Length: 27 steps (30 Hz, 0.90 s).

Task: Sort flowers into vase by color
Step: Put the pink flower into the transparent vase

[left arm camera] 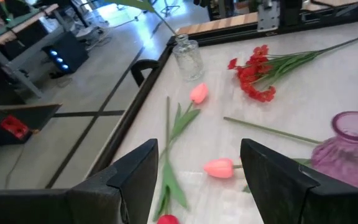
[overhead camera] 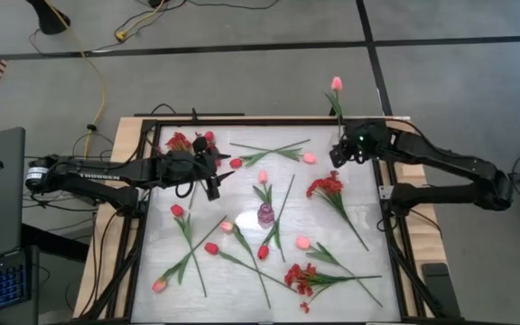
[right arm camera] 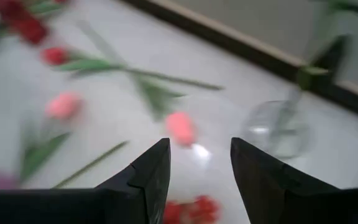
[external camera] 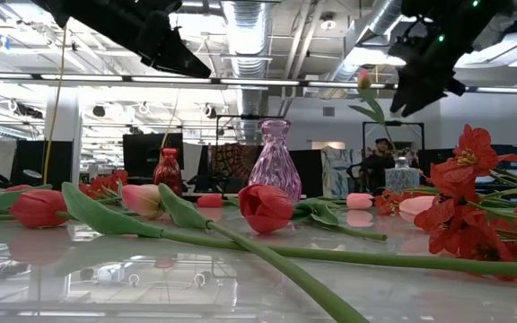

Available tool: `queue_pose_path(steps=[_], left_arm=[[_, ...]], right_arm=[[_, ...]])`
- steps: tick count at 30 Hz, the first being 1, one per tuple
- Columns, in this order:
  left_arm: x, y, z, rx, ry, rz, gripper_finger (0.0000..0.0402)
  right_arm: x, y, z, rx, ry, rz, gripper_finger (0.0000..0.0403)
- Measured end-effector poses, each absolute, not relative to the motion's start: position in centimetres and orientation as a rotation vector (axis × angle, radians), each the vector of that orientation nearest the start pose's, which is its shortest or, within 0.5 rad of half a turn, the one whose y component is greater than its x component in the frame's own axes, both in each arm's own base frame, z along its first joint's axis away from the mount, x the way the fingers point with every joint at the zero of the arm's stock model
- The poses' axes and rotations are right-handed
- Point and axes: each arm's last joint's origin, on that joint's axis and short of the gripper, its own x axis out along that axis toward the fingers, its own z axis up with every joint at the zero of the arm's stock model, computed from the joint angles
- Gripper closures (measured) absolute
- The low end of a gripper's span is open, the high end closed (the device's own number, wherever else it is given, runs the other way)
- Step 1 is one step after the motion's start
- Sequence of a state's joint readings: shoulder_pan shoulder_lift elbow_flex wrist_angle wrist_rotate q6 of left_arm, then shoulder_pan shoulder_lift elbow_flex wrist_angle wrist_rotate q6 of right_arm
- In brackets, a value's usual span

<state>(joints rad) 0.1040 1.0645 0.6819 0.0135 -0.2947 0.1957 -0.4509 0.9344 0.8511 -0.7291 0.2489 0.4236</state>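
Flowers lie loose on the white table (overhead camera: 359, 271): pink tulips (overhead camera: 310, 158), red tulips (overhead camera: 211, 247) and red bunches (overhead camera: 328, 185). A purple vase (overhead camera: 266, 215) stands mid-table, holding nothing. One pink tulip (overhead camera: 336, 84) stands with its stem in a clear vase (right arm camera: 278, 127) at the far right corner. A red vase (external camera: 168, 170) stands far left beside red blossoms. My left gripper (overhead camera: 213, 183) hovers open above the table's far left part. My right gripper (overhead camera: 336, 155) hovers open just short of the clear vase.
A dark frame (overhead camera: 242, 119) runs round the table. Stems cross one another over most of the near half. A red tulip (external camera: 266, 206) on a long stem lies close before the low camera. A person (external camera: 382, 160) stands in the room behind.
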Motion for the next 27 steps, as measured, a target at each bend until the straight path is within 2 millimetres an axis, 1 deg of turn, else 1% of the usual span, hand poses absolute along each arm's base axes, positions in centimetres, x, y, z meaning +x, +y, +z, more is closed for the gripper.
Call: queue_pose_path(steps=[3, 9, 14, 19, 22, 24, 27], left_arm=[[22.9, 3.1, 26.4, 0.202, 0.402, 0.356, 0.0184], [22.9, 2.7, 26.4, 0.134, 0.389, 0.349, 0.0184], [23.2, 2.2, 26.0, 0.077, 0.397, 0.288, 0.0184], [23.8, 2.2, 25.9, 0.077, 0.404, 0.283, 0.0184], [24.8, 2.4, 26.4, 0.121, 0.411, 0.281, 0.0184], [25.7, 3.0, 26.8, 0.171, 0.421, 0.284, 0.0184], [27.7, 4.9, 26.9, 0.194, 0.47, 0.303, 0.0184]], right_arm=[[16.4, -7.3, 28.7, 0.481, 0.667, -0.734, 0.0209], [18.2, -4.5, 28.5, 0.45, 0.684, -0.588, 0.0209], [20.2, -2.2, 27.9, 0.385, 0.676, -0.522, 0.0209], [21.8, 0.2, 26.6, 0.349, 0.715, -0.494, 0.0209], [22.5, 1.8, 25.6, 0.339, 0.76, -0.469, 0.0209], [22.8, 3.0, 25.0, 0.319, 0.792, -0.434, 0.0209], [23.0, 4.7, 24.2, 0.285, 0.826, -0.4, 0.0209]])
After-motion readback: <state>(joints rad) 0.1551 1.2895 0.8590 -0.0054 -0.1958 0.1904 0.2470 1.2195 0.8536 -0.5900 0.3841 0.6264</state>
